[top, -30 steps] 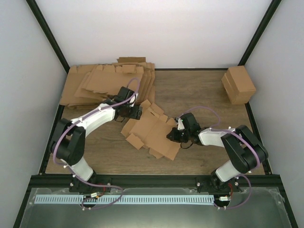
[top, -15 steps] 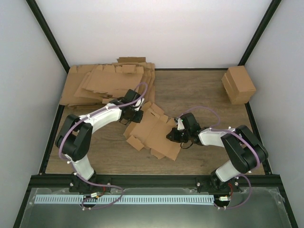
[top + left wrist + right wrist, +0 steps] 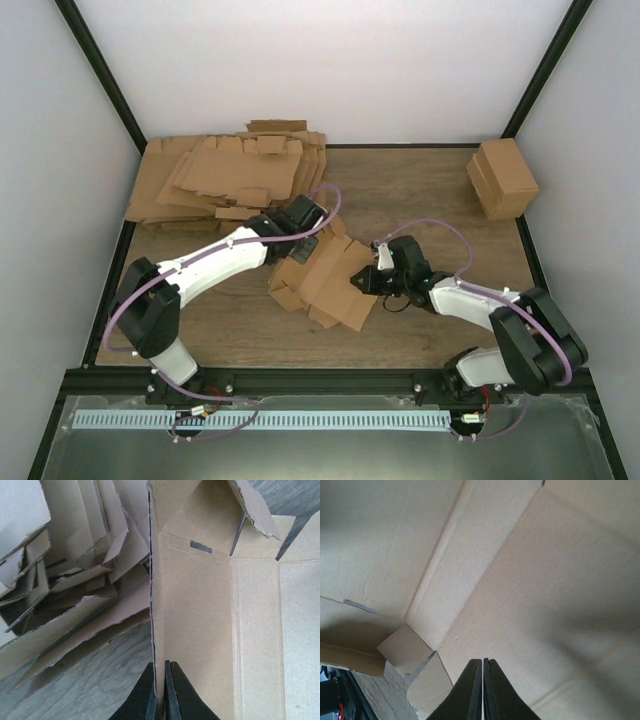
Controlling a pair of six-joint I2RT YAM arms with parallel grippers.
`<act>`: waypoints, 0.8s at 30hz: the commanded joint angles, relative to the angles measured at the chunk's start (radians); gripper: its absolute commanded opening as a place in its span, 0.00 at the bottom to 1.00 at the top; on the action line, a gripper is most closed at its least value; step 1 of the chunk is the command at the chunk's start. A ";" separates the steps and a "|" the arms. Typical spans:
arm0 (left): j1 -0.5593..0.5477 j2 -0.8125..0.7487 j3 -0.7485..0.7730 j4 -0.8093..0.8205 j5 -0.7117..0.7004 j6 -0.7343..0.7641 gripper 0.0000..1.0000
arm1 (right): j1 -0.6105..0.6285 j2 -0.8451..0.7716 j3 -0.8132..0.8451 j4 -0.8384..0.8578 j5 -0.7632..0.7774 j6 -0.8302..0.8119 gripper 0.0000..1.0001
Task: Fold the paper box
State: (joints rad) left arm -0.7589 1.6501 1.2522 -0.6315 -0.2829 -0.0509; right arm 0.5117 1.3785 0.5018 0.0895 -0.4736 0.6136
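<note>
The paper box [image 3: 335, 280] is a flat brown die-cut sheet with flaps, lying mid-table. My left gripper [image 3: 300, 245] is at its far-left edge. In the left wrist view the left gripper [image 3: 159, 665] is shut on a raised side panel of the paper box [image 3: 195, 620], whose thin edge stands between the fingers. My right gripper [image 3: 362, 283] is at the sheet's right side. In the right wrist view the right gripper [image 3: 482, 661] is shut, its tips a little above the paper box [image 3: 530, 580], which fills the view. No edge shows between these fingers.
A thick pile of brown cardboard sheets [image 3: 225, 175] lies at the back left, just left of the held panel [image 3: 75, 555]. A blocky folded carton [image 3: 503, 178] stands at the back right. Black frame posts and grey walls bound the wooden table [image 3: 420, 200].
My left arm moved a little right and up at the sheet's edge and shut on the panel. The sheet's front corner shifted a little to the left and back. The right gripper stayed shut and moved slightly.
</note>
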 commanded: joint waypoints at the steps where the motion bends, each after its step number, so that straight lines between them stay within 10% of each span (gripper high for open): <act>1: -0.041 0.008 0.026 -0.074 -0.145 0.081 0.04 | -0.007 -0.088 -0.020 -0.022 0.049 -0.033 0.05; 24: -0.129 -0.179 -0.115 0.080 -0.074 0.405 0.04 | -0.007 -0.353 -0.093 0.035 0.184 -0.161 0.07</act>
State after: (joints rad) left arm -0.8749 1.5291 1.1915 -0.6235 -0.3992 0.2504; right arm 0.5114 1.1080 0.4683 0.0322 -0.3092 0.5179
